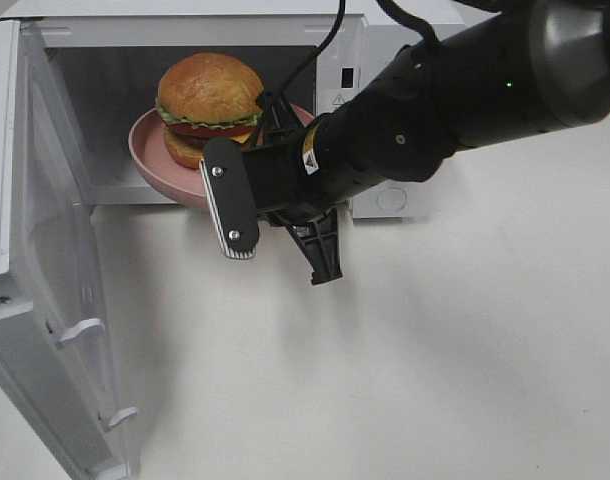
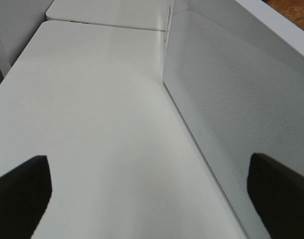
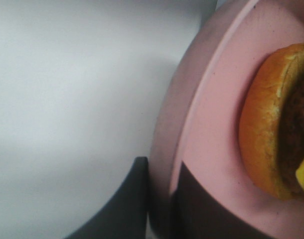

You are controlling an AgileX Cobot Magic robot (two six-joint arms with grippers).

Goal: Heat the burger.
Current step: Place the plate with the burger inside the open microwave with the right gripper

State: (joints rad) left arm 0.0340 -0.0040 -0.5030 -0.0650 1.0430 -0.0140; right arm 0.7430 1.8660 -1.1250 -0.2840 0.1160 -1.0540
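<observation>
Right arm sliding a plated burger out of an open microwave.

The burger [image 1: 209, 107] sits on a pink plate [image 1: 150, 150] in the microwave [image 1: 385, 70] doorway; right jaws pinch the plate's rim to carry it. Left jaws hang spread, empty, beside the door [image 2: 231, 99].

Golden-brown burger [image 1: 209, 100], pink plate [image 1: 155, 160], white microwave [image 1: 385, 60].

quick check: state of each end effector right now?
Left end effector: open, empty, beside the microwave door.
Right end effector: closed on the rim of the pink plate carrying the burger.
</observation>
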